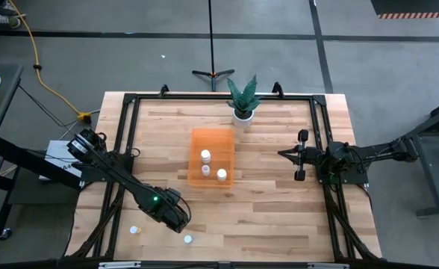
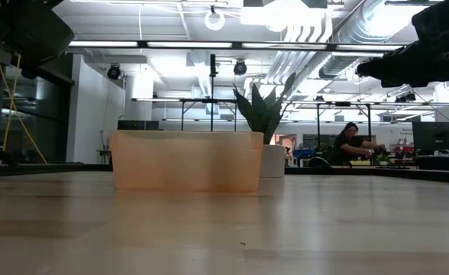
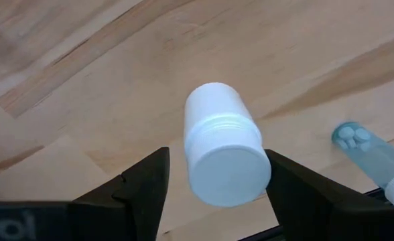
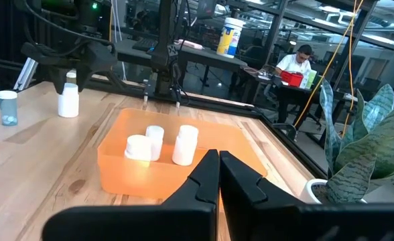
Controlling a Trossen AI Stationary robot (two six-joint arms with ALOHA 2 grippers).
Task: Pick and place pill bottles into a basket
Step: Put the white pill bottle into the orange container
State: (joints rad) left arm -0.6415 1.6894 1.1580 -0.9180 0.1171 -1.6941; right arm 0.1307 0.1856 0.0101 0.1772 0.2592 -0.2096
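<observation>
My left gripper (image 1: 181,218) is open at the front left of the table, pointing down. Its two fingers stand on either side of a white pill bottle (image 3: 224,154), and a gap shows beside the bottle. The bottle stands upright on the table, as the right wrist view (image 4: 68,100) shows. A bluish translucent bottle (image 3: 371,157) stands close by, and a yellowish one (image 1: 135,230) farther left. The orange basket (image 1: 212,173) holds three white bottles (image 4: 155,144). My right gripper (image 4: 217,161) is shut and empty at the table's right side (image 1: 283,155).
A white pot with a green plant (image 1: 242,101) stands just beyond the basket's far edge. A dark frame (image 1: 130,101) runs around the tabletop. People sit at desks in the room behind (image 2: 350,145).
</observation>
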